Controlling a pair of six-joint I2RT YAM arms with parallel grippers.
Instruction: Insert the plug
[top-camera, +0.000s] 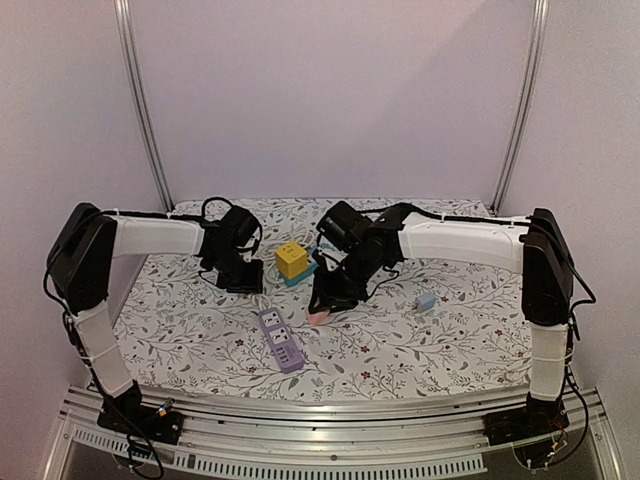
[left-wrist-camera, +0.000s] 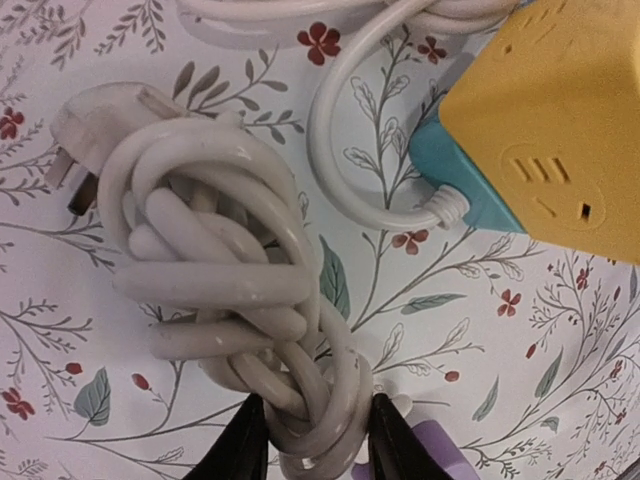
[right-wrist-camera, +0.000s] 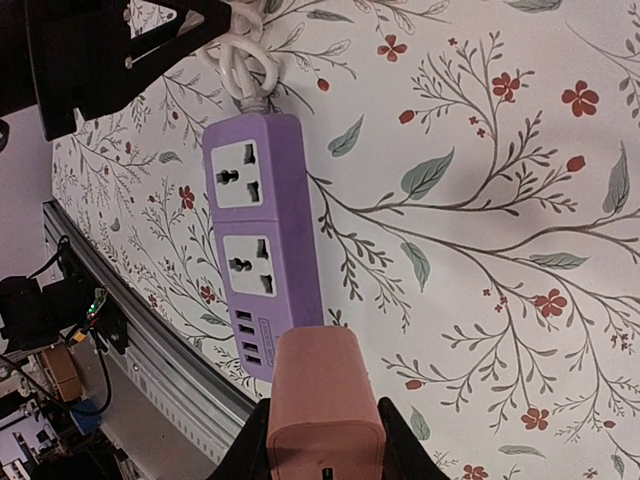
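Two grasps: left fingers (left-wrist-camera: 243, 445) pinch white cord (left-wrist-camera: 230, 290), right fingers (right-wrist-camera: 402, 445) pinch pink plug (right-wrist-camera: 322, 395).

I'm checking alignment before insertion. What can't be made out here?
Pink plug's prongs: right wrist view, hidden by its body and the right gripper.
Plug's gap to the purple power strip: top view, too small.
White cable's lower coil: left wrist view, cut off by the bottom edge at the left gripper.
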